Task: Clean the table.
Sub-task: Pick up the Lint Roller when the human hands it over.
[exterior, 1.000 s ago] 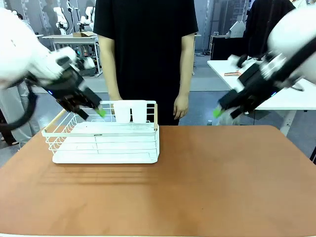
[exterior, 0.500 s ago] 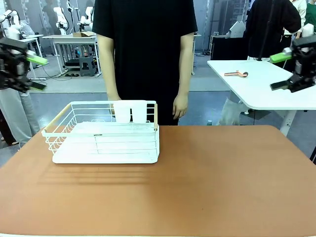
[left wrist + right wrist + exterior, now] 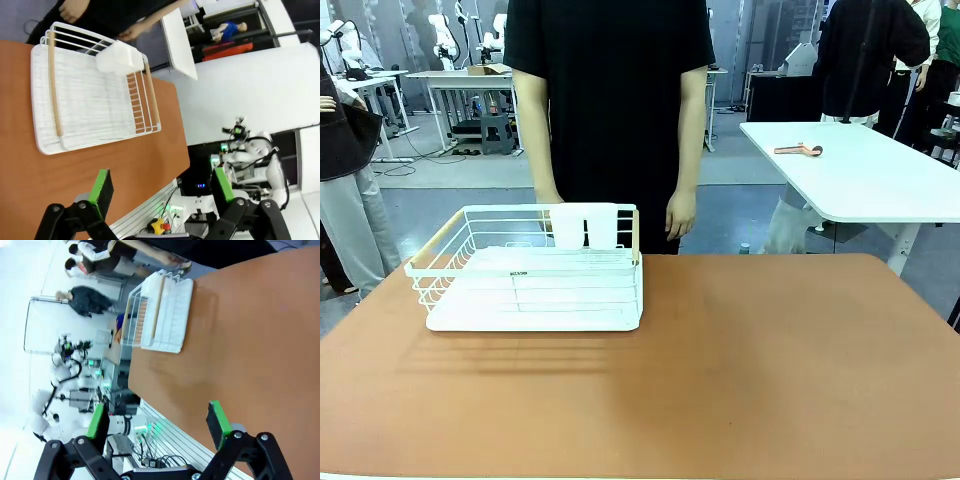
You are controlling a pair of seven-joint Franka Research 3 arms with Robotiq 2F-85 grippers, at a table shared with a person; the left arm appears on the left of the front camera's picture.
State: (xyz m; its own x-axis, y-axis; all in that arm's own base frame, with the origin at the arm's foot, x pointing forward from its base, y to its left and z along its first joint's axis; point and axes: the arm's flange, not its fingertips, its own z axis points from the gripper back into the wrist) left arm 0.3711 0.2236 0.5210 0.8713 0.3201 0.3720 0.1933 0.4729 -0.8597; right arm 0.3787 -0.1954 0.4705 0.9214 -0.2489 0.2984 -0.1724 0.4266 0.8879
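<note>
The table [image 3: 740, 370] is a wide reddish-brown top with rounded corners. It also appears in the left wrist view as the table [image 3: 30, 175] and in the right wrist view as the table [image 3: 250, 340]. My left gripper [image 3: 160, 187] hangs high over the table's edge, open, with nothing between its green pads. My right gripper [image 3: 157, 422] is likewise raised above the table's near edge, open and empty.
A white wire rack [image 3: 530, 275] with a white cup holder [image 3: 585, 225] stands at the table's far left, also seen as the rack [image 3: 90, 95] and the rack [image 3: 165, 310]. A person in black [image 3: 610, 100] stands behind it, hands down. A white side table [image 3: 860, 170] is at the right.
Both arms have pulled up and out to the sides, leaving the front view. The rack and the person have not moved.
</note>
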